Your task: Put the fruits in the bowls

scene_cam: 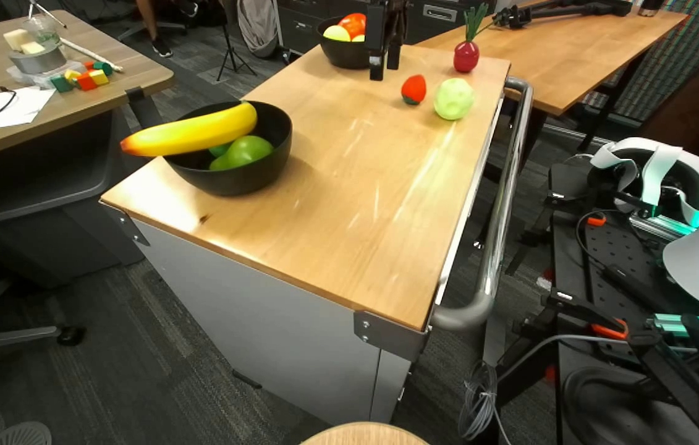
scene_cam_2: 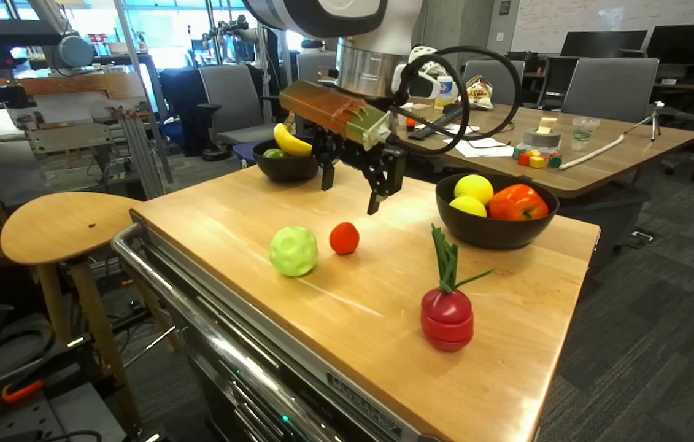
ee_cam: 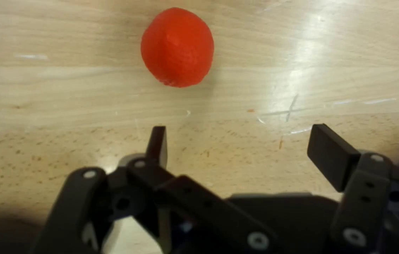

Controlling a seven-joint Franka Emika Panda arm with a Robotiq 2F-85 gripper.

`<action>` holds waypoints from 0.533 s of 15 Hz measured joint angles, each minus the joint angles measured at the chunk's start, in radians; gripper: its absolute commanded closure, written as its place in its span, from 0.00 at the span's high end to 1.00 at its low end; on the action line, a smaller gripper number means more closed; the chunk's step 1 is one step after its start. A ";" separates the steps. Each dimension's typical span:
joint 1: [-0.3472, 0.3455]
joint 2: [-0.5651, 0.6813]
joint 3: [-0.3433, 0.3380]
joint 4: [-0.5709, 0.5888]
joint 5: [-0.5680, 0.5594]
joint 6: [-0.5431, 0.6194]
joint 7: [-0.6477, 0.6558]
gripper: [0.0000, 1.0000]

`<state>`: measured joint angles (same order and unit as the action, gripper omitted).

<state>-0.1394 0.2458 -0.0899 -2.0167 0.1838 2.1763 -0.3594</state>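
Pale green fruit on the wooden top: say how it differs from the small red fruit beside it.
The pale green fruit is larger than the red fruit. The pale green fruit looks dimpled and single-coloured; the red fruit shows a dark green base in an exterior view. The wrist view shows the red fruit but not the pale green fruit. Both lie on the wooden top, apart from the open gripper.
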 measured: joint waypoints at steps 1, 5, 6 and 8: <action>0.007 0.012 0.000 0.000 -0.025 0.004 0.043 1.00; 0.025 0.043 -0.001 0.000 -0.123 0.004 0.203 1.00; 0.029 0.045 -0.002 0.000 -0.153 0.003 0.241 1.00; 0.036 0.045 -0.005 0.000 -0.217 -0.004 0.317 1.00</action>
<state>-0.1033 0.2907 -0.0948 -2.0165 -0.0328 2.1728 -0.0429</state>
